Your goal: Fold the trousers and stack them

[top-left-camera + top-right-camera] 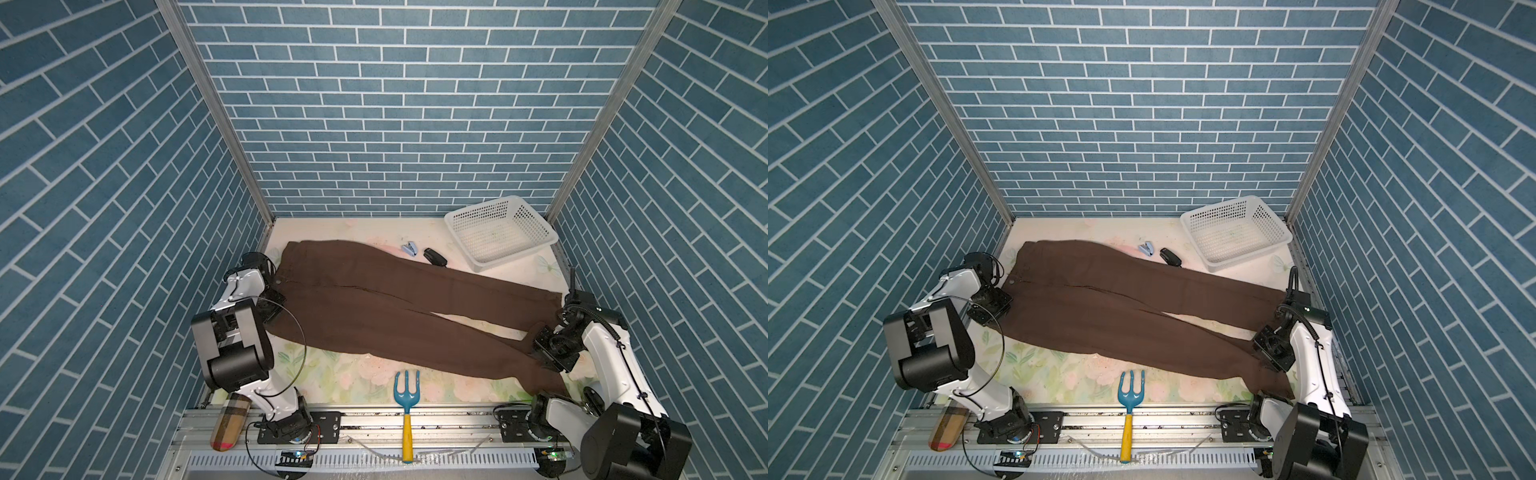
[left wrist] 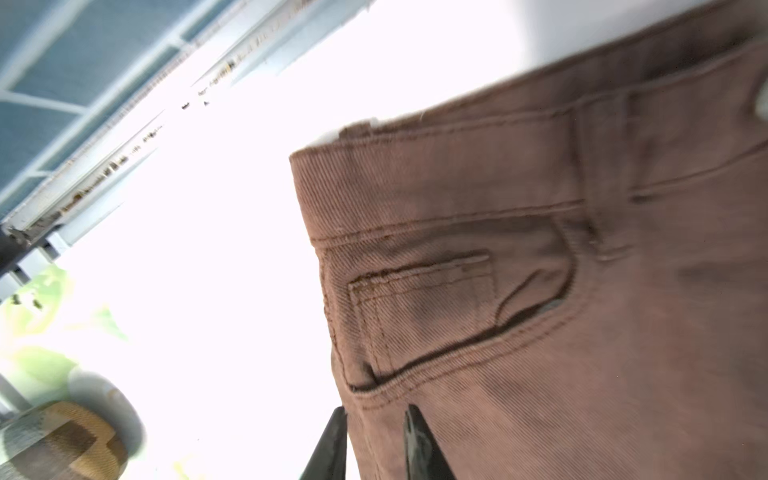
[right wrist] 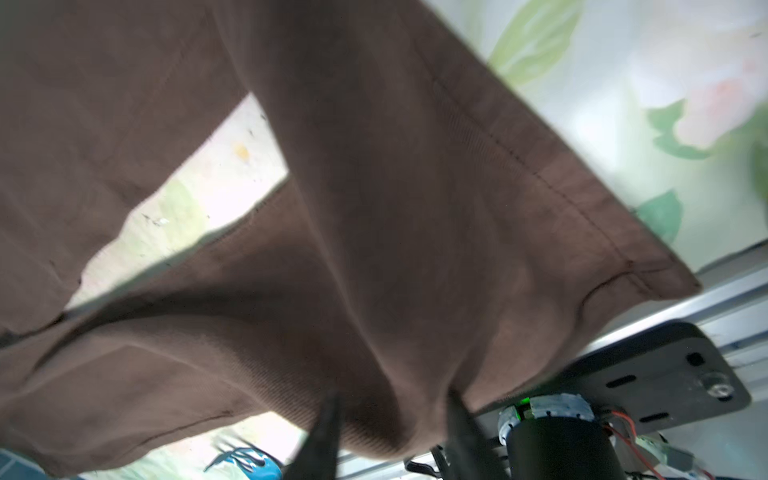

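Note:
The dark brown trousers lie spread flat across the floral table, waistband at the left and both legs running right. My left gripper is at the near hip edge, just below the pocket. It is slightly open over the trousers, with the side seam loose below its narrow jaws. My right gripper is at the near leg's hem end. Its jaws stand partly open, and a bulge of trouser fabric still sags between them.
A white basket stands at the back right. A small blue stapler and a black object lie beside the far leg. A blue fork with a yellow handle overhangs the front rail. A plaid pouch sits front left.

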Action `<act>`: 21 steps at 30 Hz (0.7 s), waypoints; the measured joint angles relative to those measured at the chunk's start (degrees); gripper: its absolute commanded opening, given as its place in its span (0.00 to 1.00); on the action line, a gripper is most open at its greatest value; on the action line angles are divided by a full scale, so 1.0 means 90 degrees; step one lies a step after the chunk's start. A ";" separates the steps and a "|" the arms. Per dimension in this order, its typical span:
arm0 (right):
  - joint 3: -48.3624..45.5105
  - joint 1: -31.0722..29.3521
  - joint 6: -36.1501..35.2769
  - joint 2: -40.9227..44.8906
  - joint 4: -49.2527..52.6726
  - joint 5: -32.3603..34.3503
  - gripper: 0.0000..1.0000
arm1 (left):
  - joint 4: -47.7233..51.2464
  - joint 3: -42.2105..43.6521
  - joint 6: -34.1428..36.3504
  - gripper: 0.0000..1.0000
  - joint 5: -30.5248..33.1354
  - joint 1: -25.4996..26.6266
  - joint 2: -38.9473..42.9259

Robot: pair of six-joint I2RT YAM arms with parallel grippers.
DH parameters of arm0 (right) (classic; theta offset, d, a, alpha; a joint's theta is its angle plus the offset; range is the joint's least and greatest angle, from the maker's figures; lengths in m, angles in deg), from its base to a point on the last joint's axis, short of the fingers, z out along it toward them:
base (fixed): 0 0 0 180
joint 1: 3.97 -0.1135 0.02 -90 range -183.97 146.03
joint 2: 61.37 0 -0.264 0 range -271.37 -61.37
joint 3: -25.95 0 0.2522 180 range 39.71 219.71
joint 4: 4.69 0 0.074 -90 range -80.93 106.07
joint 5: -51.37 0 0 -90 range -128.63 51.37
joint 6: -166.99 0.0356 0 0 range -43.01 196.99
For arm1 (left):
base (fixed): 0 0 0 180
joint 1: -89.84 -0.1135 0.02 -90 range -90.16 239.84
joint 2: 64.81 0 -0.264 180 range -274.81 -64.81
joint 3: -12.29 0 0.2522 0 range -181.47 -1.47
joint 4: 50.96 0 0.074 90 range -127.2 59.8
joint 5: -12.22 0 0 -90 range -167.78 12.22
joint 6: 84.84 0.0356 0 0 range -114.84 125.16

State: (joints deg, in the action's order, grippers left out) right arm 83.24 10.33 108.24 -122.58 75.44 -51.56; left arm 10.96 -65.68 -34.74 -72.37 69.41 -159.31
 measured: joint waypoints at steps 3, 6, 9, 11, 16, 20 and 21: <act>0.0085 0.0002 0.0005 -0.0010 -0.0143 0.0058 0.61 | 0.0141 -0.0321 0.0010 0.30 -0.0036 0.0095 -0.0153; 0.0323 0.0002 0.0068 -0.0066 -0.0464 0.0185 0.49 | 0.0233 -0.1083 0.0080 0.35 -0.0036 0.0386 -0.0622; 0.0452 0.0002 0.0209 -0.0408 -0.1122 0.0214 0.19 | 0.0168 -0.1688 0.0109 0.49 -0.0078 0.0821 -0.1039; 0.0457 0.0002 0.0311 -0.0889 -0.1673 0.0168 0.00 | 0.0121 -0.1940 0.0117 0.48 -0.0136 0.1081 -0.1290; 0.0505 0.0010 0.0491 -0.2186 -0.2747 -0.0199 0.00 | 0.0107 -0.2611 0.0085 0.32 -0.0335 0.1438 -0.2089; 0.0515 0.0012 0.0498 -0.2531 -0.3155 -0.0170 0.00 | 0.0066 -0.3162 0.0046 0.29 -0.0418 0.1518 -0.2616; 0.0522 0.0015 0.0498 -0.2567 -0.3218 -0.0131 0.00 | 0.0044 -0.3252 0.0041 0.28 -0.0420 0.1528 -0.2696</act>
State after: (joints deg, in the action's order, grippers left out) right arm 87.94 10.46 112.72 -145.69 46.48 -52.74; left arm 11.35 -94.94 -34.37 -76.15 83.16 -183.57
